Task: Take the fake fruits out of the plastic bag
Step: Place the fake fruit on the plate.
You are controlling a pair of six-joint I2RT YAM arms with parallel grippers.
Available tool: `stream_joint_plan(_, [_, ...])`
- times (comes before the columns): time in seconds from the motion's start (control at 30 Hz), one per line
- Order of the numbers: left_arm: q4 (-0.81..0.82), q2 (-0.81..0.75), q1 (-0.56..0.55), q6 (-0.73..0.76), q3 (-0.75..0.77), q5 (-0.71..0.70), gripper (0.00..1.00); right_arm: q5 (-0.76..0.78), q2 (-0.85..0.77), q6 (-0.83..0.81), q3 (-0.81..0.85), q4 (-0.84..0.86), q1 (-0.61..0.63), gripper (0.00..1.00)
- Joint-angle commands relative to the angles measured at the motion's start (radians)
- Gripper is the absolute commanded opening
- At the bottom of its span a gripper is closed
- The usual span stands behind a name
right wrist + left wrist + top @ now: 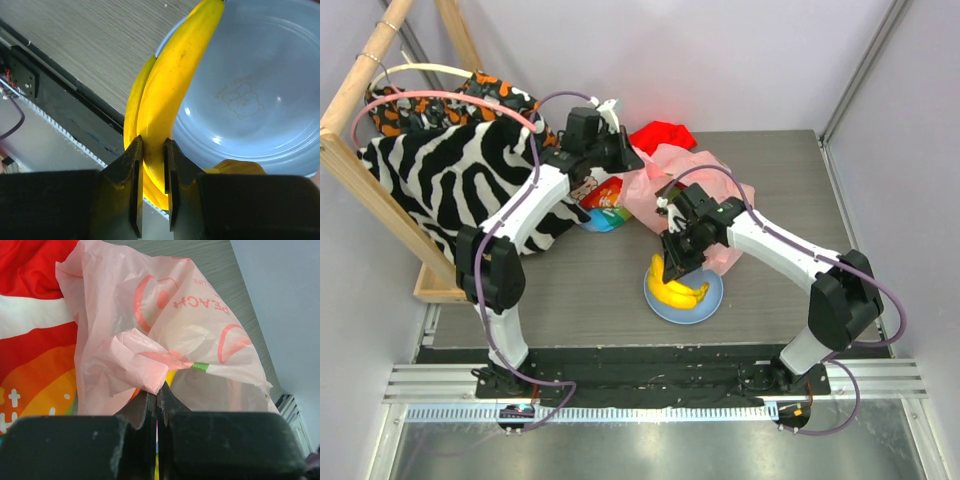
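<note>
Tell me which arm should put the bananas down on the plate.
Right. The right tool grips the bananas over the blue plate, so it likely only has to lower and let go. The left tool is pinching the pink bag, farther back.

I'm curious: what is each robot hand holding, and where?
Right gripper: banana bunch, by one banana. Left gripper: plastic bag, by a crumpled fold.

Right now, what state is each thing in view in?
left end effector, shut on a fold of the plastic bag
right end effector, clamped on the banana bunch
plastic bag, crumpled
banana bunch, out of the bag, over the plate
plate, centre bare
</note>
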Motion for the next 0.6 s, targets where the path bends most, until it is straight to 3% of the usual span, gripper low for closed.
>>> stream_joint_plan(0.0, [0.074, -0.093, 0.013, -0.03, -0.016, 0.005, 0.0, 0.04, -0.013, 0.082, -0.03, 0.048, 0.011, 0.01])
stream_joint_plan(0.17, [0.071, -0.114, 0.013, -0.037, -0.028, 0.005, 0.0, 0.135, 0.015, 0.136, -0.05, 0.044, 0.011, 0.01])
stream_joint_plan(0.37, [0.079, -0.142, 0.011, -0.035, -0.077, 0.002, 0.0, 0.111, 0.076, 0.181, -0.042, 0.091, 0.011, 0.01])
stream_joint_plan(0.53, [0.086, -0.16, 0.011, -0.038, -0.109, 0.002, 0.0, -0.042, 0.113, 0.181, -0.045, 0.14, 0.006, 0.01])
stream_joint_plan(0.57, [0.085, -0.16, 0.01, -0.041, -0.114, 0.002, 0.0, -0.062, 0.116, 0.176, -0.045, 0.146, 0.004, 0.1])
